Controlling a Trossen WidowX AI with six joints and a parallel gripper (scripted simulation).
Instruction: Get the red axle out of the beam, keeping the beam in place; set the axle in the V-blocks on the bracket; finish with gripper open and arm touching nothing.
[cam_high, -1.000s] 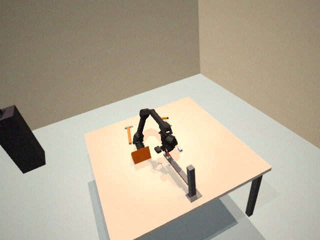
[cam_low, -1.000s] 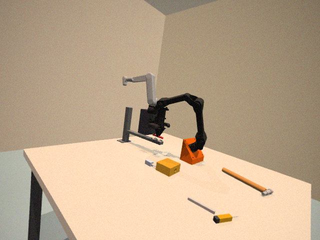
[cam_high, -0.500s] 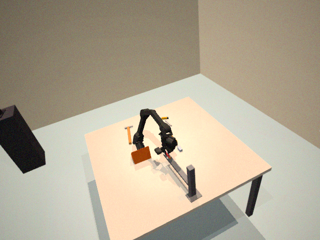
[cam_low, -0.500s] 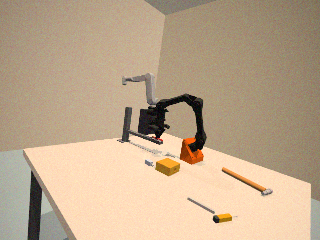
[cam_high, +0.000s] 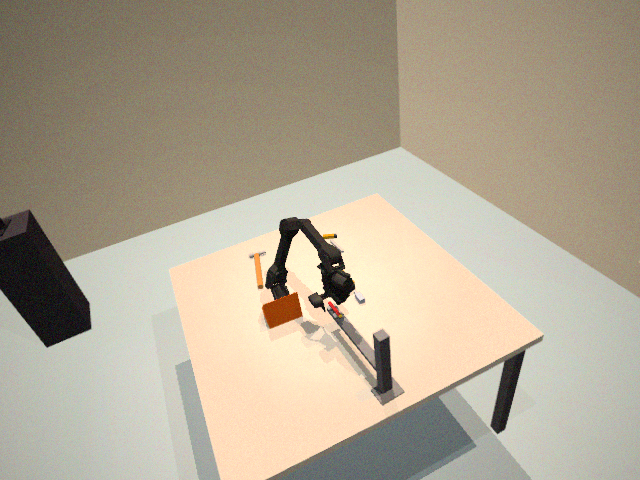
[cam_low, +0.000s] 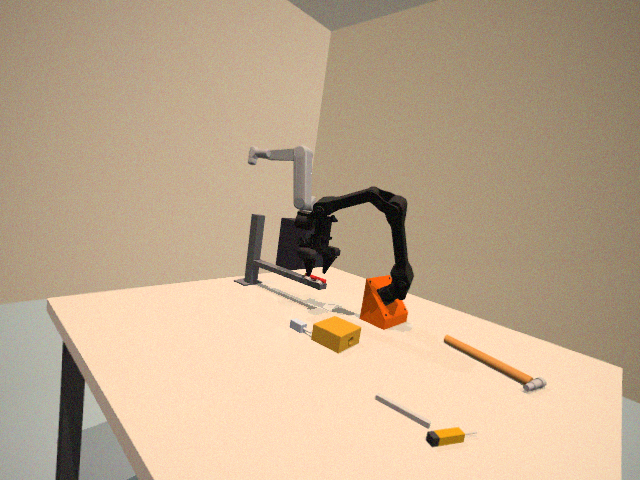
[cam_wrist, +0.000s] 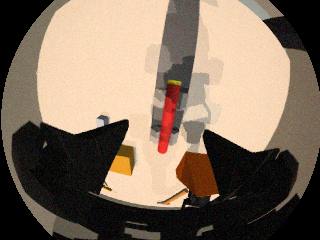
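With its black two-fingered hand (cam_high: 324, 305) (cam_low: 317, 272) (cam_wrist: 167, 128) spread wide and gripping nothing, the robot has the red cylindrical axle (cam_high: 334, 309) (cam_low: 315, 278) (cam_wrist: 168, 119) lying along the grey V-blocks (cam_low: 308, 277) (cam_wrist: 158, 133) on the dark bracket (cam_high: 382, 361) (cam_low: 254, 248) (cam_wrist: 181, 30). A sideways drift while withdrawing could let a fingertip knock it loose. The wrist view shows the yellow end cap and both fingers apart; the exterior view shows their height, tips near the bracket.

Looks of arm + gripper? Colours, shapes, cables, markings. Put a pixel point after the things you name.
Arm: matte black, slim angular links, bulky joints. Gripper (cam_high: 326, 305) (cam_low: 316, 273) (cam_wrist: 167, 128): black too, two wedge-shaped fingers tapering to points. No cables or lettering discernible.
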